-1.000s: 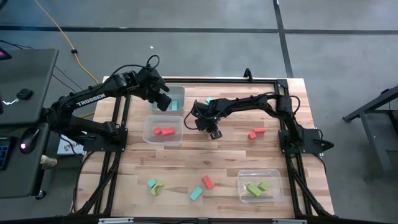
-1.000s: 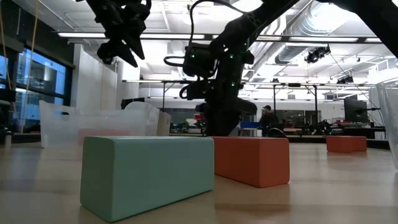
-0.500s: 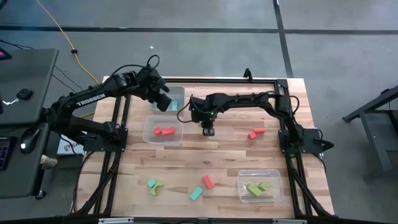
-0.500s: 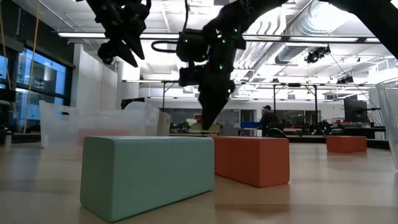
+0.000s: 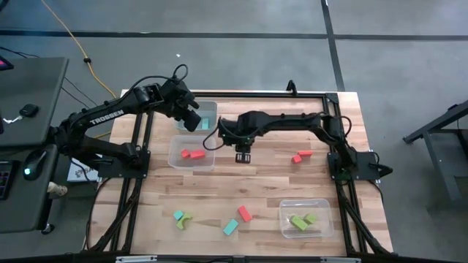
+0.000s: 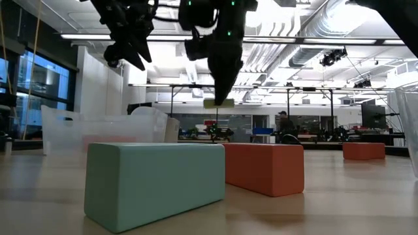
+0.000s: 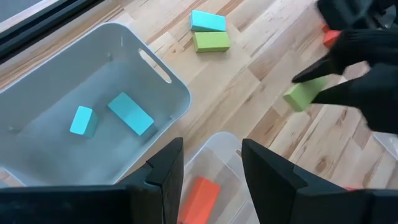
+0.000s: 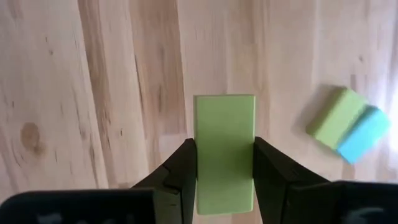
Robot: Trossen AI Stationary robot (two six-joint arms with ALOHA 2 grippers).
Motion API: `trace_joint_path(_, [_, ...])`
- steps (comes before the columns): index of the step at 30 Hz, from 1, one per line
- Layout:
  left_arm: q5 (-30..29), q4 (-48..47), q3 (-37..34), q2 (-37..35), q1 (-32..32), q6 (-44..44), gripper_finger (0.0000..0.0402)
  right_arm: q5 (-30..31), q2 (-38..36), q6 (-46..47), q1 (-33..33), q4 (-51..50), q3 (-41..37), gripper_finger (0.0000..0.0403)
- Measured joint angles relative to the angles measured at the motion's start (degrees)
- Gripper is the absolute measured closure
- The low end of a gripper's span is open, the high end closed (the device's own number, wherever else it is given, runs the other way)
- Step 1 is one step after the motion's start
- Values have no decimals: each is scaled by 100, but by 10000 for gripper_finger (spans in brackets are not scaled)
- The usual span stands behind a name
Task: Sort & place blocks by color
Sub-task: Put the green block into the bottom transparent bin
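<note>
Blocks sorted partway, one green block (image 8: pixel 224 152) in my right tool (image 5: pixel 242 155)

I hold it clamped above the surface. Two cyan blocks (image 7: pixel 130 113) lie in one bin, red ones (image 5: pixel 193 154) in another, green ones (image 5: pixel 300 221) in a third; others lie loose.

green block (image 8: pixel 224 152), cyan blocks (image 7: pixel 130 114); red blocks (image 5: pixel 193 154)

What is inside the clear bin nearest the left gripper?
Two cyan blocks lie in that bin, below the open left gripper. The bin's near corner is hidden by the fingers.
</note>
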Motion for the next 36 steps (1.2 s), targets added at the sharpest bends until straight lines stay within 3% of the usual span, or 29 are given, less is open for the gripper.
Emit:
trace_joint_path(9, [0,1,0,0,-1,6,261,617,-213,739,141,-1172,232,306])
trace_joint_path(18, [2,18,0,0,-1,126,261,1401,-1163,1725,329,-1513,-210,306])
trace_joint_path(25, [2,20,0,0,-2,153,261,1717,-2354,2906,448,-1527,-1259,306])
trace_joint_path(36, [7,24,0,0,0,154,261,1453,-4277,5436,1299,-1056,-3104,306])
